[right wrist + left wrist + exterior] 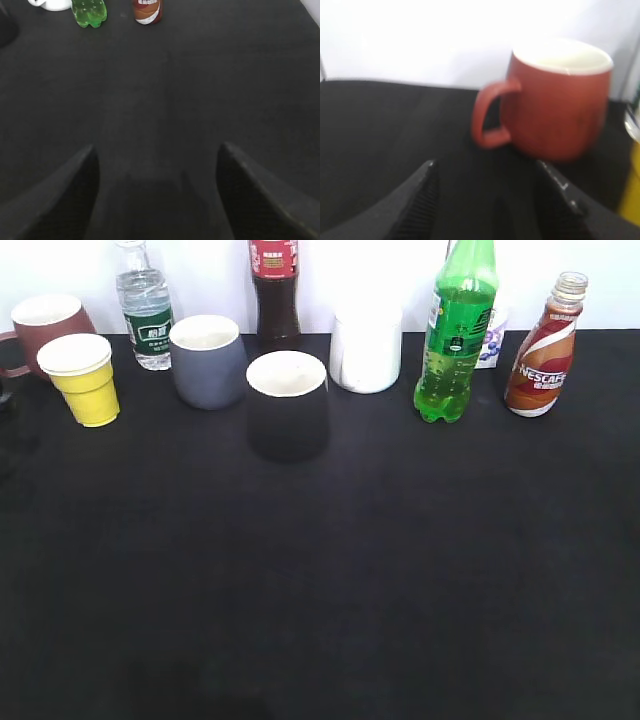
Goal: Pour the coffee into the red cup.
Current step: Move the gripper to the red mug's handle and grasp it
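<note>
Along the back edge of the black cloth-covered tabletop [330, 580] stand five cups and four bottles. The cups: one red ceramic mug with a white inside [45, 328] at the far left, one yellow paper cup [84, 380] just in front of it, one grey-blue ceramic cup [207, 361], one black cup with a white inside [287, 405] set a little forward of the row, and one white cup [366, 350]. The bottles: one clear plastic water bottle with a green label [145, 306], one dark cola bottle with a red label [274, 292], one green plastic soda bottle [457, 332], and one brown Nescafe coffee bottle [543, 348] at the far right (its cap looks to be off, showing a bare threaded neck). A small white carton with purple print [492, 338] peeks out behind the green bottle.

The coffee bottle stands upright, long axis vertical, mouth pointing up, well apart from the red mug across the whole row. The mug also stands upright, mouth up; in the left wrist view its handle points to the left of that picture.

The left end effector [485, 200] is released, jaws partly open, low over the tabletop near the mug and not touching it. The right end effector [157, 190] is spread wide and grasps nothing, well short of the coffee bottle.
</note>
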{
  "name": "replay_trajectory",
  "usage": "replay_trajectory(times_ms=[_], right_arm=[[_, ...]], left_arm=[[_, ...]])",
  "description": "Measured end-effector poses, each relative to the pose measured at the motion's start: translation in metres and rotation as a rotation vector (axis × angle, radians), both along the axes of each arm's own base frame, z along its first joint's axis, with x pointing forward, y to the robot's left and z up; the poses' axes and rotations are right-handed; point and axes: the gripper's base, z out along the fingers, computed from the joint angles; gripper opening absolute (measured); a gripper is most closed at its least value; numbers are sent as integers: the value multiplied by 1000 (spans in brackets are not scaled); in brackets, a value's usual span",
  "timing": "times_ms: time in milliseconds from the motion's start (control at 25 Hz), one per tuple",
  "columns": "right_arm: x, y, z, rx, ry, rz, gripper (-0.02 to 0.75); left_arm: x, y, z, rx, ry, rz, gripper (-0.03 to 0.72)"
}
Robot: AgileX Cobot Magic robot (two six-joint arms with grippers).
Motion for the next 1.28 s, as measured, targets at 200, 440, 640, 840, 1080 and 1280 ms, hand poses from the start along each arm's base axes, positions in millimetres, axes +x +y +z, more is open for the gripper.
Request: replay_trajectory(times_ms=[200, 440, 640, 840, 1080, 1280], right_arm=[[0, 0, 0, 0, 0, 0, 571], [0, 0, 0, 0, 0, 0, 571], [0, 0, 0, 1, 0, 0, 571], [0, 0, 0, 1, 0, 0, 571], [0, 0, 0, 1, 0, 0, 571], [0, 0, 0, 2, 0, 0, 571]], left_arm=[[42, 6, -10, -1, 18, 5, 448], [67, 24, -19, -2, 37, 40, 449], [87, 27, -21, 9, 35, 29, 449], [105, 30, -23, 17, 11, 23, 449], [118, 29, -24, 35, 14, -5, 221], [118, 29, -24, 37, 18, -9, 82]])
